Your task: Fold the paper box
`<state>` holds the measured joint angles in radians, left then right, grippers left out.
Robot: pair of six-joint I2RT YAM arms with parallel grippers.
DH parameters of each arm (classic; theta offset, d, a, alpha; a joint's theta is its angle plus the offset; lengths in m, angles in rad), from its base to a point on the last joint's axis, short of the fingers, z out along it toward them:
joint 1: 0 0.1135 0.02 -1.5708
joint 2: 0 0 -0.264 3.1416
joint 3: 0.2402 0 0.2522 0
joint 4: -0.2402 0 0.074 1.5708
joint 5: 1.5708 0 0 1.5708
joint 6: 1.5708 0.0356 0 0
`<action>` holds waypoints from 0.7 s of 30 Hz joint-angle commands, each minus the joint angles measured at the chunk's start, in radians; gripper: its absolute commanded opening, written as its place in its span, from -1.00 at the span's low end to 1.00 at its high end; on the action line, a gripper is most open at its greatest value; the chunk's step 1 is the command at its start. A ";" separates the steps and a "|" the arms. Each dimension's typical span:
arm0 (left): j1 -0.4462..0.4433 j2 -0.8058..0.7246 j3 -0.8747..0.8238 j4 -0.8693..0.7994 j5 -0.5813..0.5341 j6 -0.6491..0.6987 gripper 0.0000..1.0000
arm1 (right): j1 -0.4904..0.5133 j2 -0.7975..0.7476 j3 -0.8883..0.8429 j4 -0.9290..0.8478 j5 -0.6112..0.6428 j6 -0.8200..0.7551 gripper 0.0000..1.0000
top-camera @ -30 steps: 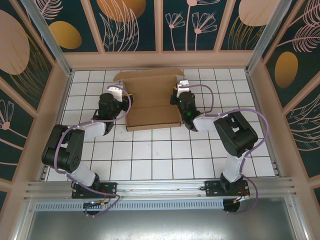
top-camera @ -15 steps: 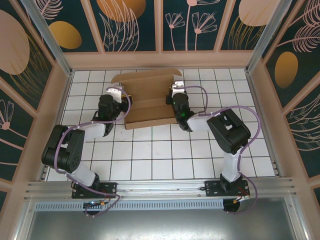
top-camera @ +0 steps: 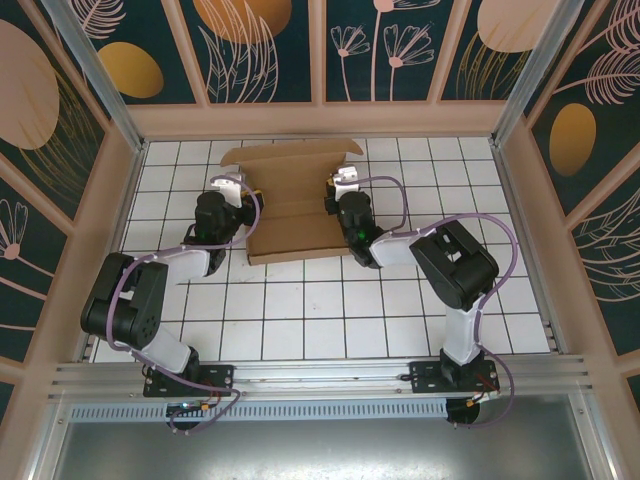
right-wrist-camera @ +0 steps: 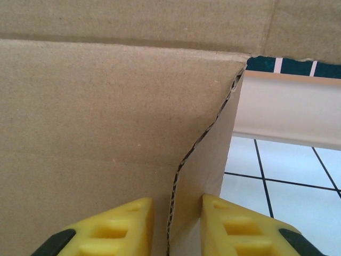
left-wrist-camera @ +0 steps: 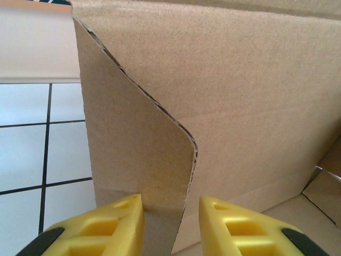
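Top external view shows the white tiled table with the paper box in the upper middle of the frame, partly folded. The left gripper stands at the box's left edge, the right gripper at its right edge. In the wrist views each gripper has narrow jaws around a raised side flap; whether they pinch it, I cannot tell.

The paper box is a plain brown corrugated cardboard blank, partly folded, lying on the white tiled floor towards the far wall. Its near panel lies flat. The far panel and both side flaps stand raised, with their corrugated cut edges exposed.
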<state>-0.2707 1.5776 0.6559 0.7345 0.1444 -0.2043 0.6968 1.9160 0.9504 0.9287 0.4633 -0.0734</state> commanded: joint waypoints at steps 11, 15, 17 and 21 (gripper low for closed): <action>-0.032 -0.099 -0.065 0.035 0.035 -0.038 -0.37 | 0.008 -0.175 -0.210 0.121 -0.161 -0.006 -0.56; -0.033 -0.116 -0.125 0.048 0.020 -0.111 -0.38 | 0.004 -0.200 -0.304 0.188 -0.205 0.013 -0.66; -0.033 -0.126 -0.152 0.049 -0.002 -0.137 -0.39 | 0.005 -0.207 -0.343 0.211 -0.224 0.023 -0.76; -0.033 -0.164 -0.205 0.037 -0.043 -0.181 -0.48 | 0.006 -0.226 -0.404 0.239 -0.243 0.037 -1.00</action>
<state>-0.2848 1.4487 0.4847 0.7563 0.0971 -0.3248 0.6910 1.7184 0.5835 1.1149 0.3107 -0.0563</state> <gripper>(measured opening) 0.271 0.045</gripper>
